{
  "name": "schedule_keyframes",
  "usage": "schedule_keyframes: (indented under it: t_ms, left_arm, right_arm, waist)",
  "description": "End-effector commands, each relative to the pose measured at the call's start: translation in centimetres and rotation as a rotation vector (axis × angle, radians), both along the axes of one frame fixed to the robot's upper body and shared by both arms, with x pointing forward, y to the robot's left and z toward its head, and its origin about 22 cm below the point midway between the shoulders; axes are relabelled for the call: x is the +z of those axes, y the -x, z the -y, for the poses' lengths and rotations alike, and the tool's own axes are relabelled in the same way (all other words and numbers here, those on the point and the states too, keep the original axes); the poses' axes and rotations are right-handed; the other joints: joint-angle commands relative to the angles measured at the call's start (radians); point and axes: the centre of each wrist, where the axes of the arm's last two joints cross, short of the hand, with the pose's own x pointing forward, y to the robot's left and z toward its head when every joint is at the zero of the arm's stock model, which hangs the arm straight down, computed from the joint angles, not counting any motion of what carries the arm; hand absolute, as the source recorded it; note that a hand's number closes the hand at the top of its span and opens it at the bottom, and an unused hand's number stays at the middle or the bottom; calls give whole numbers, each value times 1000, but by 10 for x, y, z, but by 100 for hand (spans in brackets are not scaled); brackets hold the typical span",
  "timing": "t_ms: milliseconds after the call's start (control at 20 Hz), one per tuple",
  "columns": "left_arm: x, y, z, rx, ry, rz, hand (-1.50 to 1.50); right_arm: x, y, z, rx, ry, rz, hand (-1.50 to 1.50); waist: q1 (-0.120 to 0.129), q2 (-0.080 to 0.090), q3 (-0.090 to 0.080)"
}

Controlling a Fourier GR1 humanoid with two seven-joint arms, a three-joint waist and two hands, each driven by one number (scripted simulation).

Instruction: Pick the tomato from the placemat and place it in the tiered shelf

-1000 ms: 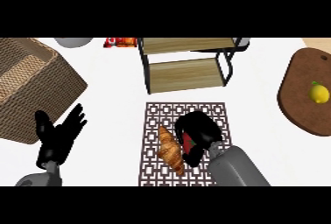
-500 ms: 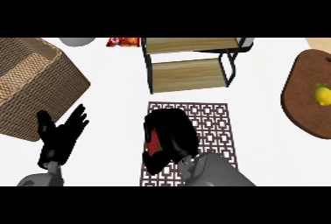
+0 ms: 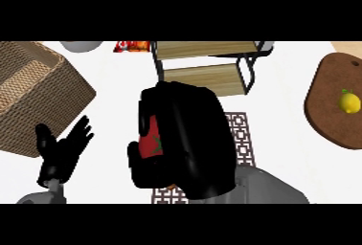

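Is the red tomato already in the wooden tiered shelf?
No. The red tomato sits inside the curled right hand, below the wooden tiered shelf.

head view | steeply down on counter (image 3: 290,143) | close | single view

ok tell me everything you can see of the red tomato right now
Only a narrow strip of the red tomato shows, glossy, with a dark green star-shaped calyx on the side facing the view. The robot's black right hand curls round it, thumb below and fingers above, hiding the rest. Hand and tomato fill the middle of the view, over the brown lattice-patterned placemat, this side of the wooden tiered shelf with black frame. The tomato is lifted off the placemat.
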Motion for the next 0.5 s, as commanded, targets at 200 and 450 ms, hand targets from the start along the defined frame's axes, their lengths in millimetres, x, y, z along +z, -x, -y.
schedule_keyframes:
  t_ms: [200,450]
  left_arm:
    - [-11,4,6,-12,2,-9,0]
    - [-1,1,2,-9,2,-15,0]
  right_arm:
    - [87,-22,6,-162,-30,16,150]
    - [115,-56,33,-217,-97,50,150]
  waist:
    - [4,6,-2]
    - [6,7,-1]
